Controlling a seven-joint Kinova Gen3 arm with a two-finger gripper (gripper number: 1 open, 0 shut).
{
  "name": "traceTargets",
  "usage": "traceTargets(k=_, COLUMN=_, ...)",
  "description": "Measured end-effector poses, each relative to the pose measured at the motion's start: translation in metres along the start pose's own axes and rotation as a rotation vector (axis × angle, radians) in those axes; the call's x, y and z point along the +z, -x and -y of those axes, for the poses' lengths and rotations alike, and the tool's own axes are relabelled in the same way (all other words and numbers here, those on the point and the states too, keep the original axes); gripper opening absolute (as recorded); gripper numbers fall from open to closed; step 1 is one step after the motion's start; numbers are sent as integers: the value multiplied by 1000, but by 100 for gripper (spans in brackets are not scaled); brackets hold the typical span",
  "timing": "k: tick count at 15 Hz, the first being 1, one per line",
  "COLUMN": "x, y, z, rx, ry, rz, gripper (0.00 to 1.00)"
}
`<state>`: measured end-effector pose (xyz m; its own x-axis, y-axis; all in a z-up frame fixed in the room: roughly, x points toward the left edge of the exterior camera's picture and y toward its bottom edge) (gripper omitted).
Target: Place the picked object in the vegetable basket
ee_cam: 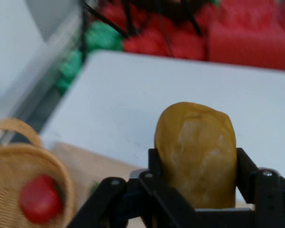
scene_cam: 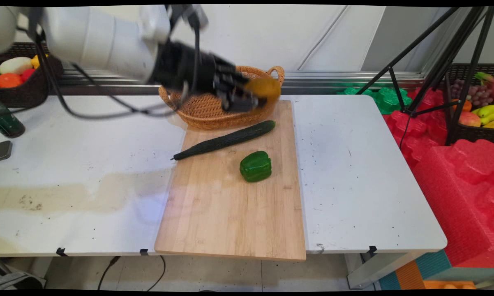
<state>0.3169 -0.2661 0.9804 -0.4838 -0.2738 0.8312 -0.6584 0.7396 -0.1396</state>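
We are holding a yellow-brown potato [ee_cam: 195, 152] in the pincer [scene_cam: 247, 96], its two fingers [ee_cam: 154, 164] pressing on the potato's flanks, up in the air over the far right rim of the wicker basket [scene_cam: 197, 113]. We are judging the potato to be firm, rounded and fairly light, with a dull, slightly dimpled skin that should not slip much; it looks like it could roll if set down. The hold across its middle, with the bulge rising clear above the fingers, seems the sensible place, since the ends taper.

Below and just in front of the basket, a cucumber [scene_cam: 226, 139] is lying aslant on the cutting board [scene_cam: 230, 222], and a green pepper [scene_cam: 255, 166] is sitting near it, apart from it. The board is resting on the white bench [scene_cam: 354, 176].

In the hand view a red round thing [ee_cam: 39, 199] is lying in the basket; we cannot tell what it is, and the arm is hiding it in the main view. The potato's underside is hidden behind the linkage, and the pincer is smeared in the main view.
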Motion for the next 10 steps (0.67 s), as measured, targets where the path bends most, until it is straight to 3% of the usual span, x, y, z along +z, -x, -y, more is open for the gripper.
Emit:
traceTargets(k=4, x=-8, y=-19, z=31, rx=-45, ry=-83, rz=-48, gripper=0)
traceTargets(k=10, x=21, y=-23, z=96, rx=-111, ry=-222, rz=16, gripper=0)
